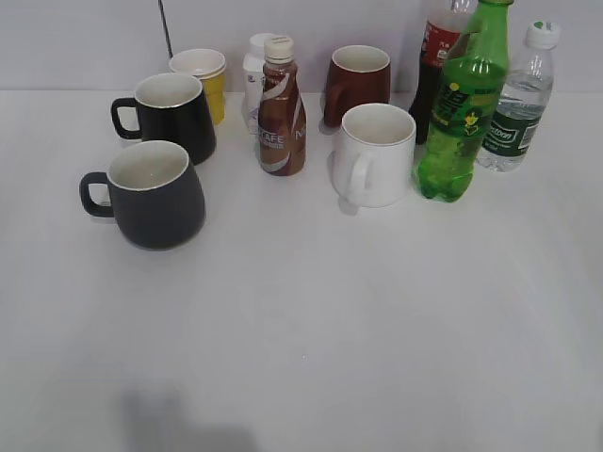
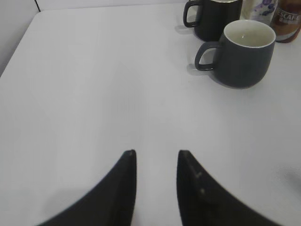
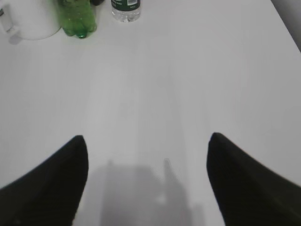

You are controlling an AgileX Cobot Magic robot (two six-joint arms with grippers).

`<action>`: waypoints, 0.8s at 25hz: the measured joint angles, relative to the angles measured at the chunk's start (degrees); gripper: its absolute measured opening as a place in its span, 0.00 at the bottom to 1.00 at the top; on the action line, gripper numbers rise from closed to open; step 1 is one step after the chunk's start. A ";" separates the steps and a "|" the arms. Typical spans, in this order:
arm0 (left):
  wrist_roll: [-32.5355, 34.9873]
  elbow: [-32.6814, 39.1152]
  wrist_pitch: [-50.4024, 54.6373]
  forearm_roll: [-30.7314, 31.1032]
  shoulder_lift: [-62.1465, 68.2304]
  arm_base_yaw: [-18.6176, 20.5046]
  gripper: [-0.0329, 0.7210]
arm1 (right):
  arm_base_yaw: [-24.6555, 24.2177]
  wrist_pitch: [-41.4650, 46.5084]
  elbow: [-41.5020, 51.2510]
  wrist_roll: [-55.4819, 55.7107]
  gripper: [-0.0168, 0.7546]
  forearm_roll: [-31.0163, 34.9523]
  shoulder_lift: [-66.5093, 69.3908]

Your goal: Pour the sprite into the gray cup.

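The sprite (image 1: 464, 108), a tall green bottle with a green cap, stands upright at the back right, next to a white mug. Its base shows at the top left of the right wrist view (image 3: 77, 18). The gray cup (image 1: 155, 193), dark matte with a white inside, stands at the left with its handle pointing left. It also shows at the top right of the left wrist view (image 2: 244, 54). My left gripper (image 2: 156, 153) is open and empty above bare table, well short of the cup. My right gripper (image 3: 148, 136) is wide open and empty, well short of the sprite. Neither gripper shows in the exterior view.
A glossy black mug (image 1: 174, 115) and a yellow cup (image 1: 203, 80) stand behind the gray cup. A brown coffee bottle (image 1: 281, 108), brown mug (image 1: 356, 83) and white mug (image 1: 374, 153) stand mid-table. A cola bottle (image 1: 435, 66) and clear water bottle (image 1: 516, 104) flank the sprite.
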 joint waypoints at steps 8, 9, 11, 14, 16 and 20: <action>0.00 0.00 0.00 0.00 0.00 0.00 0.35 | 0.00 0.00 0.00 0.00 0.78 0.00 0.00; 0.00 0.00 0.00 0.00 0.00 0.00 0.35 | 0.00 0.00 0.00 0.00 0.78 0.00 0.00; 0.00 0.00 0.00 0.00 0.00 0.00 0.35 | 0.00 0.00 0.00 0.00 0.78 0.00 0.00; 0.00 0.00 0.00 0.00 0.00 0.00 0.35 | 0.00 0.00 0.00 0.00 0.78 0.00 0.00; 0.00 0.00 0.00 0.00 0.00 0.00 0.35 | 0.00 0.00 0.00 0.00 0.78 0.00 0.00; 0.00 0.00 0.00 0.00 0.00 0.00 0.35 | 0.00 0.00 0.00 0.00 0.78 0.00 0.00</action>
